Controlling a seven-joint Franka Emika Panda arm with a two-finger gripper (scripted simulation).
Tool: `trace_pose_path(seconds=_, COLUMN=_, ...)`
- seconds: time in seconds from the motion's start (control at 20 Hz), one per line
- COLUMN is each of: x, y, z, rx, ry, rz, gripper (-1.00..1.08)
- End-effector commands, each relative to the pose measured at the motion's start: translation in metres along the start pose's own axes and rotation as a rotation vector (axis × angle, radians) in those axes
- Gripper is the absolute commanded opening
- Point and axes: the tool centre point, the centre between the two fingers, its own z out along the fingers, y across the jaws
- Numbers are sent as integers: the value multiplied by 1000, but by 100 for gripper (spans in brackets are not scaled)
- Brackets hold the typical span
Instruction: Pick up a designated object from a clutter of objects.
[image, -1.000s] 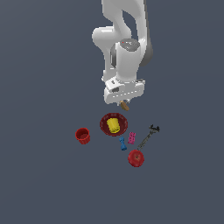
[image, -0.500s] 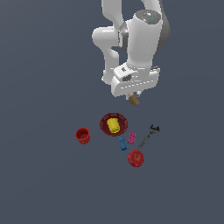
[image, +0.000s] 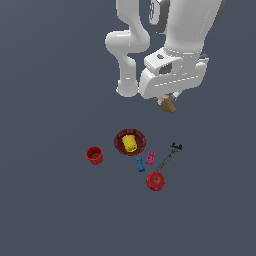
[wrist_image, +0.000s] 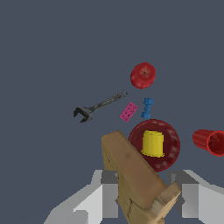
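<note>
1. The gripper (image: 169, 100) hangs high above the floor, and the brown block (image: 168, 104) is clamped between its two fingers, well above the other items.
2. In the wrist view the fingers (wrist_image: 108, 192) stand on both sides of the block (wrist_image: 135, 175) and press on its flanks; the block fills the gap between them.
3. In that view the block looks longer than it is wide (not a real cube). Its long axis is tilted, and one end points away from the camera toward the floor below.
4. In the exterior view much of the tilted block shows under the white hand; the rest is hidden by the hand.
5. The clutter lies on the dark floor, below the gripper and slightly toward the exterior view's left. The dark red bowl (image: 130, 142) holds the yellow cylinder (image: 130, 143) inside it.
6. The red cup (image: 94, 155) lies well apart from the bowl, on the exterior view's left.
7. The blue piece (image: 140, 163) and the pink brick (image: 150, 157) lie just beside each other, near the bowl.
8. The red ball (image: 156, 181) is nearest to the viewer, near one end of the black wrench (image: 169, 156).
9. Nothing touches the block except the fingers, and the space around it is free.
</note>
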Motion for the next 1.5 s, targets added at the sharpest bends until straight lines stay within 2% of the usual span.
trace_pose_path(seconds=0.0, x=11, y=-5, z=-18, rx=1, ry=-2, rz=-2, gripper=-100)
trace_pose_path(seconds=0.7, x=60, y=-24, z=-96, rx=4, ry=-8, rz=-11, gripper=-100)
trace_pose_path(seconds=1.45, x=79, y=-31, z=-122, rx=5, ry=-10, rz=-15, gripper=-100)
